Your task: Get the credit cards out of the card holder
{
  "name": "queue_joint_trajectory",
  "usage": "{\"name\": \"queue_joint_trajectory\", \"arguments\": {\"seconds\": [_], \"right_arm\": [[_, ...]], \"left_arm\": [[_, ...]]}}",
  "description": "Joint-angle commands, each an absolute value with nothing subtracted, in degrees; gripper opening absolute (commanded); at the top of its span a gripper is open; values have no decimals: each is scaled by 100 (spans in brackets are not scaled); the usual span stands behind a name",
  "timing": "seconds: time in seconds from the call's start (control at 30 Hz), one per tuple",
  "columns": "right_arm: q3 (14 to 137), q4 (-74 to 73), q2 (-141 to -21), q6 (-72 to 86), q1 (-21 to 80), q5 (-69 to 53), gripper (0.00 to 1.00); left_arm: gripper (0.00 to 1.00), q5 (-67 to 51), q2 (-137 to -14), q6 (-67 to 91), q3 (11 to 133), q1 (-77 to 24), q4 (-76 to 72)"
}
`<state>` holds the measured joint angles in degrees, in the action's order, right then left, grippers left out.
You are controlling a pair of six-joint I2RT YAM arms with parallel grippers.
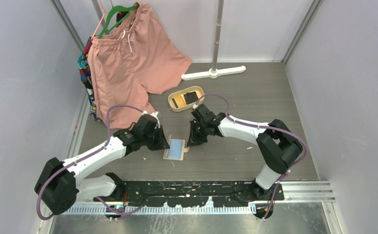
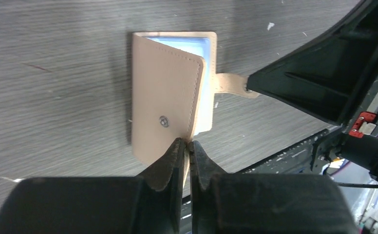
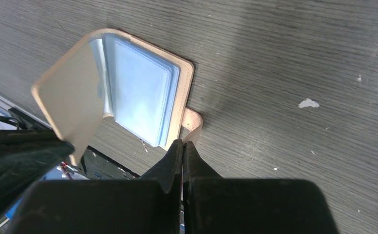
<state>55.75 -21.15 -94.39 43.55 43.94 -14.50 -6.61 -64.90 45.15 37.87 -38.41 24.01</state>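
Observation:
The beige card holder (image 1: pixel 174 148) lies on the grey table between both grippers, half open, with pale blue sleeves (image 3: pixel 141 100) showing inside. My left gripper (image 2: pixel 187 145) is shut on the edge of its front cover (image 2: pixel 165 105) and holds that cover lifted. My right gripper (image 3: pixel 182 145) is shut on the snap tab (image 3: pixel 193 121), which also shows in the left wrist view (image 2: pixel 228 83). No card sticks out of the sleeves. Dark flat cards (image 1: pixel 193 97) lie in the oval tan tray (image 1: pixel 173 104) behind the holder.
Pink shorts (image 1: pixel 128 58) on a green hanger hang at the back left over the table. A white stand base (image 1: pixel 214 73) with a pole stands at the back. The black arm mounting rail (image 1: pixel 197 187) runs along the near edge.

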Motion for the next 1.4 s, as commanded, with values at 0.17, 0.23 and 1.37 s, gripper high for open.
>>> {"name": "queue_joint_trajectory", "arguments": {"seconds": [0.17,0.23,1.37], "right_arm": [[5692,-1908,-9342,4403,4436,-1505,1],[5680,-1909,-9305,4411,4432,-1494,1],[7169,-2658,-10483,4167,4985,-1659,1]], "left_arm": [[21,-749,-6700,5373,3350,-4079,1222],[23,-714,-6732,5452,3213,-4078,1097],[5,-767,-7169,6038,2313,-4081,-133]]}}
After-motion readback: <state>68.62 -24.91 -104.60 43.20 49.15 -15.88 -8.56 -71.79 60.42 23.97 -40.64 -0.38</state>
